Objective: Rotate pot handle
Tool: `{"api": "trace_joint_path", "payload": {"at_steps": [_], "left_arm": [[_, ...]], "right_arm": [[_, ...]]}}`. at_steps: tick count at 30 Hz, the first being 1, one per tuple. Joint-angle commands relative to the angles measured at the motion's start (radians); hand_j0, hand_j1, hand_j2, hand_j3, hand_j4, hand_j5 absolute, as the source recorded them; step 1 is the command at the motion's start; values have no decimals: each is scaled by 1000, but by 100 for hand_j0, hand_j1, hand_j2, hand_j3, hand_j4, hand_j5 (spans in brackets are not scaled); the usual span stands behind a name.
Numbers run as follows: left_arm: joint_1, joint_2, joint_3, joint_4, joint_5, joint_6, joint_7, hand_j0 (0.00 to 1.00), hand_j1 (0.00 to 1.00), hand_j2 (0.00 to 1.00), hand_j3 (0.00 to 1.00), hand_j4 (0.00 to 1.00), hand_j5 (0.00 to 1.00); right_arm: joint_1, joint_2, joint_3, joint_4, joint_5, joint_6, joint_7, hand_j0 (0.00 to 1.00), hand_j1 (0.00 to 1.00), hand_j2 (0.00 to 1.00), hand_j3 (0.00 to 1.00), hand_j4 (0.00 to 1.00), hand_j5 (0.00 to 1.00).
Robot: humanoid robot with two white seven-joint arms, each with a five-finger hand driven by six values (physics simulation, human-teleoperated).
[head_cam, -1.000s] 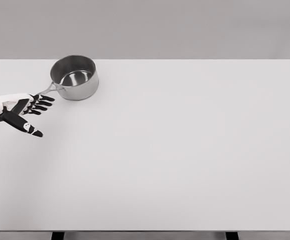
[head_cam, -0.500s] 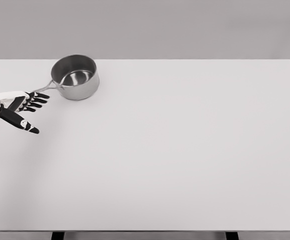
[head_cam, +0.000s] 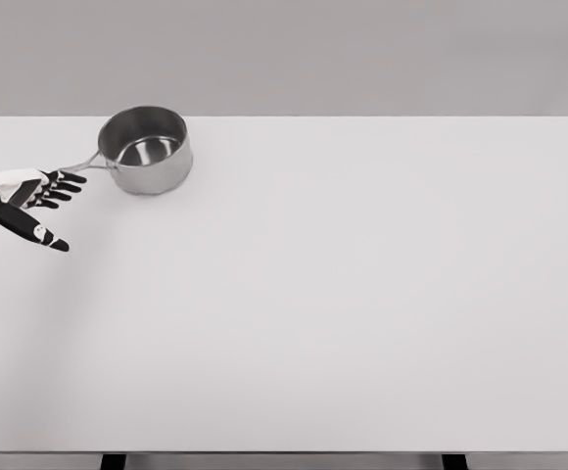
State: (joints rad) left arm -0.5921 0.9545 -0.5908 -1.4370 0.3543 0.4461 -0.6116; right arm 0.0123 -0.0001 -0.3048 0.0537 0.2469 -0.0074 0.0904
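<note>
A small steel pot (head_cam: 147, 150) stands upright at the back left of the white table (head_cam: 362, 294). Its thin metal handle (head_cam: 84, 163) points left and slightly toward me. My left hand (head_cam: 41, 204) comes in from the left edge, with black fingers (head_cam: 61, 188) spread and the thumb pointing down-right. The fingertips lie right at the handle's outer end, on its near side; I cannot tell if they touch it. The hand holds nothing. The right arm is out of view.
The table's left edge is out of view beside my left hand. Two dark table legs (head_cam: 114, 460) show under the front edge. A plain grey wall stands behind the table.
My left hand has drawn back to the left and slightly up. The pot has turned a little, its handle swinging from down-left toward more directly left.
</note>
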Motion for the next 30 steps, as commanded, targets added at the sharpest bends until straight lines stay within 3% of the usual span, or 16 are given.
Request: {"api": "trace_joint_path", "payload": {"at_steps": [1, 11, 25, 30], "left_arm": [[0, -6, 0, 12, -6, -1, 1, 100, 100, 100, 100, 100, 100], [-8, -25, 0, 40, -41, -15, 1, 100, 100, 100, 100, 100, 100], [2, -8, 3, -10, -35, -26, 1, 100, 100, 100, 100, 100, 100], [2, -8, -1, 27, -43, -26, 1, 100, 100, 100, 100, 100, 100]], "right_arm": [[0, 0, 0, 0, 0, 0, 0, 100, 100, 100, 100, 100, 100], [0, 0, 1, 0, 0, 0, 0, 100, 100, 100, 100, 100, 100], [0, 0, 0, 0, 0, 0, 0, 100, 100, 100, 100, 100, 100], [0, 0, 1, 0, 0, 0, 0, 100, 100, 100, 100, 100, 100]]}}
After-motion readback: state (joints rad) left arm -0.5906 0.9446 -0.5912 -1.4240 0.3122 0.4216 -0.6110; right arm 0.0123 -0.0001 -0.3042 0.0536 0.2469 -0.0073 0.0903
